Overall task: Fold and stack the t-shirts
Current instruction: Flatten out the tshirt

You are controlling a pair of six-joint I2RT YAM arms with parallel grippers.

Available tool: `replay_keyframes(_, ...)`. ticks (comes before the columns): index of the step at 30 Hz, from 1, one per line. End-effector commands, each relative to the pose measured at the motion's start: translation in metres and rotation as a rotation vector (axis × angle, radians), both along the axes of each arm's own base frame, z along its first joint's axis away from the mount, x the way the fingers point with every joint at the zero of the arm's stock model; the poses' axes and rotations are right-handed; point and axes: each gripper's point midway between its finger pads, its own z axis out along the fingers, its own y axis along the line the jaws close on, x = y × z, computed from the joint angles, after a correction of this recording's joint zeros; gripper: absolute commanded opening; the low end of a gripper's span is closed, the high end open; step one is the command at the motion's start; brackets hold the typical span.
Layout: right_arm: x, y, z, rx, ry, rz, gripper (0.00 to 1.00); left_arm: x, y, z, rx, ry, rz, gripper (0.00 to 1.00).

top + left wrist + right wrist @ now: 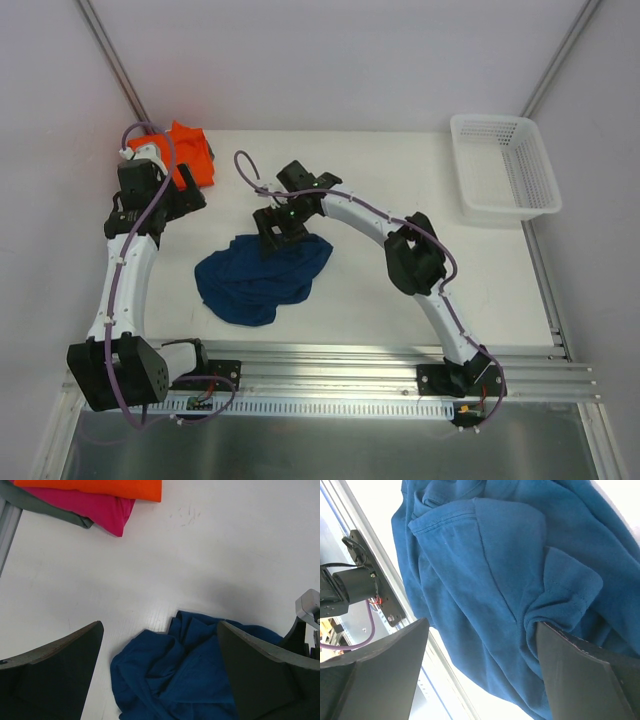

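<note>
A crumpled navy blue cloth t-shirt (pixel 262 278) is lying bunched on the white table (pixel 400 180), toward 7 o'clock of its centre. The right gripper (pixel 480 630) is hanging over the shirt's 1 o'clock edge, jaws spread wide astride a hemmed fold, pinching nothing. The left gripper (pixel 159 630) is hovering with jaws fully spread, near the 10 o'clock stack: a folded orange tee (pixel 190 150) over a folded pink tee (pixel 100 510) and a folded grey tee (pixel 45 505). The risk I judge likeliest is the right jaws catching several bunched layers, dragging a wad instead of opening the shirt. No print, label or writing is showing.
</note>
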Motion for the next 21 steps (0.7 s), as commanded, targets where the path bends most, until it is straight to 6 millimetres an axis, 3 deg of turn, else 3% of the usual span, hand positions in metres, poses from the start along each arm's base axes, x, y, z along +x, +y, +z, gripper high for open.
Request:
replay_keyframes(1,0.004,-0.002,0.008,0.019,-0.007,0.016,0.89,0.002,-0.003,0.017,-0.033,-0.055,-0.013,0.99)
replay_keyframes(3,0.007,-0.004,0.009,0.018,-0.02,0.007,0.88,0.002,-0.005,0.019,-0.041,-0.062,-0.016,0.99)
replay_keyframes(7,0.033,0.001,0.051,0.083,-0.179,-0.014,0.89,-0.003,-0.003,0.017,-0.046,-0.061,-0.01,0.99)
replay_keyframes(9,0.037,0.001,0.06,0.087,-0.237,-0.001,0.89,-0.004,-0.002,0.015,-0.055,-0.057,-0.002,0.99)
replay_keyframes(15,0.064,0.006,0.062,0.079,-0.359,-0.021,0.91,-0.007,0.002,0.018,-0.077,-0.068,0.013,0.99)
replay_keyframes(21,0.075,0.015,0.055,0.084,-0.389,-0.023,0.91,-0.011,-0.001,0.016,-0.099,-0.06,0.003,0.99)
